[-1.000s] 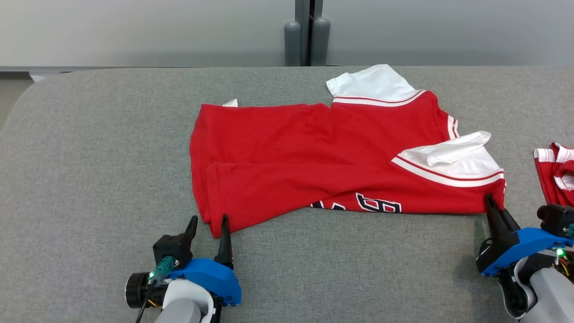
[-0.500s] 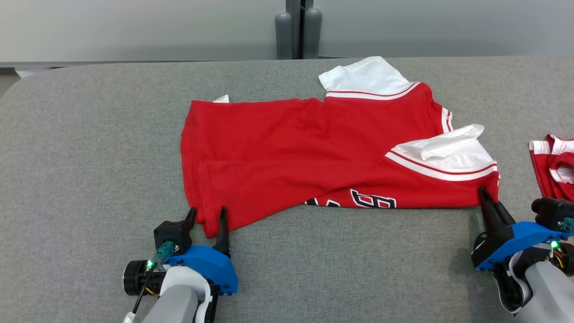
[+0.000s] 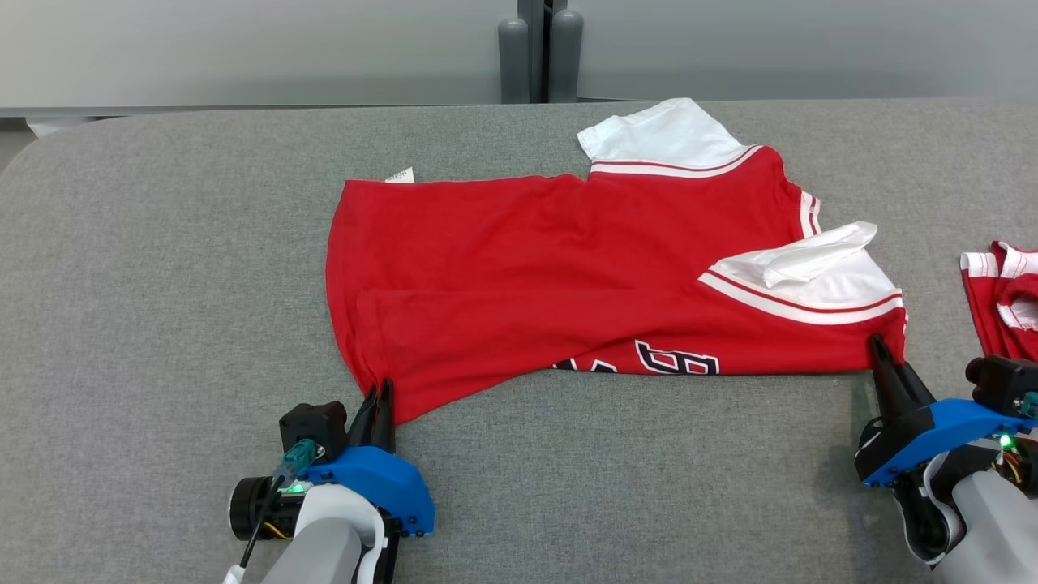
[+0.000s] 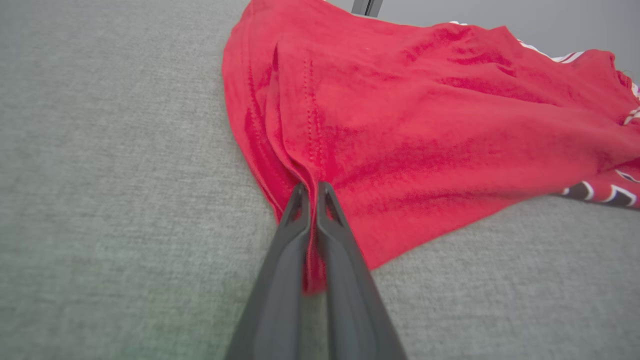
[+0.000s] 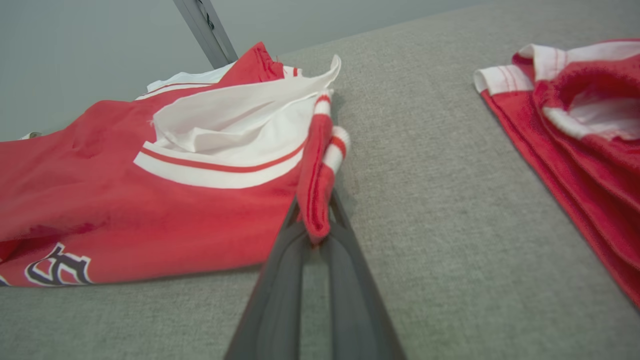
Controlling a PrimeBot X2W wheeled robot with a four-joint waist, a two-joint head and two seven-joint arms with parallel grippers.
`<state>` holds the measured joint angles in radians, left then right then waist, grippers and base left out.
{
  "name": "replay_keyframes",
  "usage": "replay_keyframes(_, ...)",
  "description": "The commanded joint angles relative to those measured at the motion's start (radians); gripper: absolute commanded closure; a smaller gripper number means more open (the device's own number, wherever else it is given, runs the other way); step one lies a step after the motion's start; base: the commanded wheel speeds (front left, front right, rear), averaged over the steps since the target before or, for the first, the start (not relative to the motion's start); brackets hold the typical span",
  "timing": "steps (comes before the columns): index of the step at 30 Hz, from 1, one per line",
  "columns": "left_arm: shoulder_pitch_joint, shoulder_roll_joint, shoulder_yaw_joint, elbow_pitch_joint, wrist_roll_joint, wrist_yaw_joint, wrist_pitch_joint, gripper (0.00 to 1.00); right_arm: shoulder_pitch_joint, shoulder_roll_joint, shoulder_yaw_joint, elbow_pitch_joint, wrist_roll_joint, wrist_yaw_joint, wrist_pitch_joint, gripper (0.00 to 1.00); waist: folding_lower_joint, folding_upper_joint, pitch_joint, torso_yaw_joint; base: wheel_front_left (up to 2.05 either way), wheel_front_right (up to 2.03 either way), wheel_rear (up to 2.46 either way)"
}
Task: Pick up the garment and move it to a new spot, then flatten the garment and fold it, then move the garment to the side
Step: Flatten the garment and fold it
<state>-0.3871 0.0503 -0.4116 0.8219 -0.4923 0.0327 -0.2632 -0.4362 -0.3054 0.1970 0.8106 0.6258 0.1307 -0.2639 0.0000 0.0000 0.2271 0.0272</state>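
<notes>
The garment (image 3: 568, 276) is a red jersey with white sleeves and dark lettering, lying half folded across the grey table, also seen as the garment (image 4: 425, 125) and the garment (image 5: 150, 190). My left gripper (image 3: 379, 391) is shut on its near left hem corner; in the left wrist view the left gripper (image 4: 312, 187) pinches red cloth between its fingers. My right gripper (image 3: 877, 345) is shut on the near right shoulder corner; the right gripper (image 5: 315, 210) in its wrist view has a fold of red and white cloth clamped in it.
A second red and white garment (image 3: 1001, 296) lies bunched at the right edge of the table, also seen as the second garment (image 5: 575, 125). The grey padded table (image 3: 162, 284) has free room to the left and along the front. A wall with a post (image 3: 539, 49) stands behind.
My left gripper has closed on the hem corner, which it stood open around before. The right gripper has kept its hold. The head camera tilted slightly between the earliest frame and now.
</notes>
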Motion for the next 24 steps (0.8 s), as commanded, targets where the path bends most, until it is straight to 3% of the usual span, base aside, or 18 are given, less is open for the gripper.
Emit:
replay_keyframes(1, 0.003, 0.0, -0.002, -0.002, -0.005, -0.004, -0.002, 1.0, -0.007, -0.007, -0.007, -0.007, 0.002, 0.0, 0.0, 1.0, 0.0, 0.0, 0.0, 0.001, 0.0, 0.0, 0.0)
replay_keyframes(8, 0.024, 0.001, 0.091, -0.085, 0.02, 0.019, -0.002, 1.0, -0.006, -0.017, -0.061, -0.033, -0.014, 0.0, 0.0, 1.0, 0.0, 0.0, -0.024, 0.009, 0.0, 0.0, 0.0)
replay_keyframes(18, 0.118, 0.005, 0.192, -0.056, 0.052, -0.035, -0.002, 1.0, 0.076, 0.013, -0.049, -0.031, -0.016, 0.0, 0.0, 1.0, 0.0, 0.0, -0.142, 0.007, 0.0, 0.0, 0.0)
replay_keyframes(24, 0.188, 0.005, 0.196, -0.018, 0.069, -0.066, -0.002, 1.0, 0.172, 0.021, -0.021, -0.044, 0.003, 0.0, 0.0, 1.0, 0.0, 0.0, -0.219, 0.002, 0.0, 0.0, 0.0)
